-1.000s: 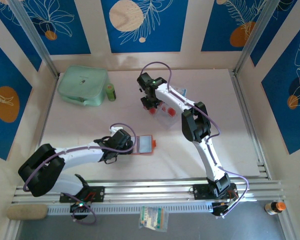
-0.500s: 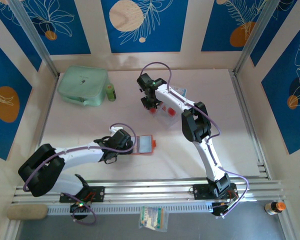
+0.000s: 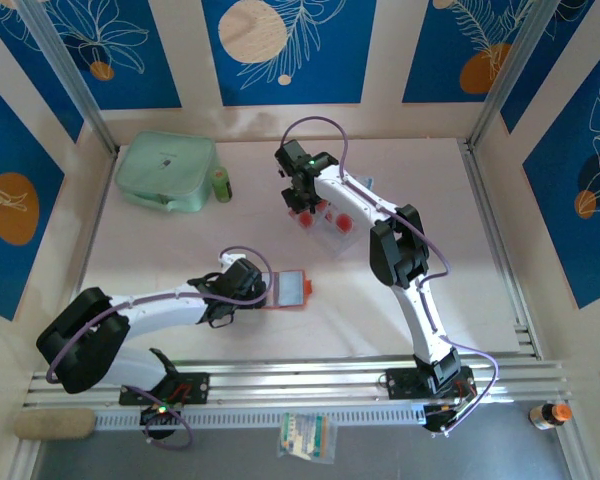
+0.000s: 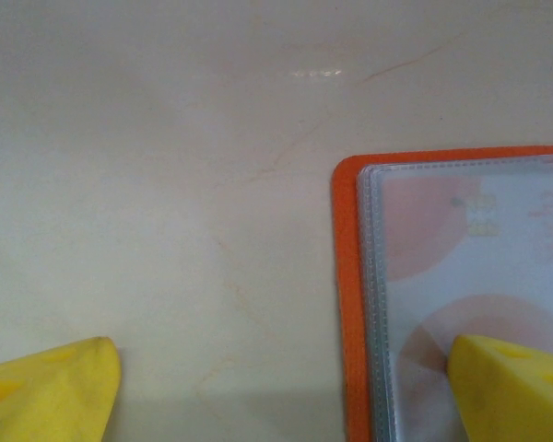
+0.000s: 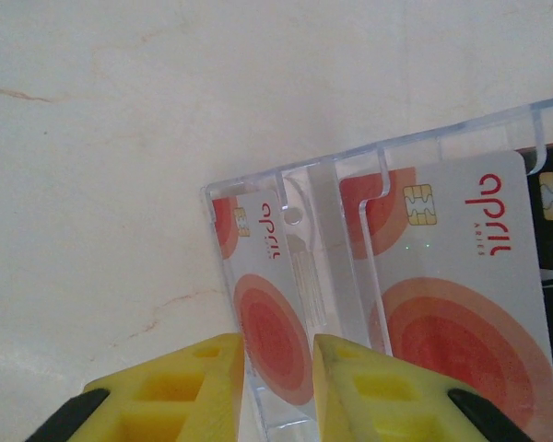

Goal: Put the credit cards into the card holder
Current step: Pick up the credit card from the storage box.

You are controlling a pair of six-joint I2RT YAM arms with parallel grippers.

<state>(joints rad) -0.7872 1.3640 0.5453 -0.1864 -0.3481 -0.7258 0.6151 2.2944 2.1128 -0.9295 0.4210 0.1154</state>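
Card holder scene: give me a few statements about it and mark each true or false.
1. The small orange folding card holder lies open, its clear sleeves showing. True.
2. The left gripper is shut. False: its yellow fingers stand wide apart, one over the sleeve.
3. The pale, red-circled credit cards sit in a clear plastic tray. True.
4. The mint-green zip pouch touches the card holder. False: it lies apart, at the far left.

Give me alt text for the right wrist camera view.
Two yellow fingers flank a red-marked credit card in a clear plastic tray. A second card with a gold chip sits to its right, over a pale table.
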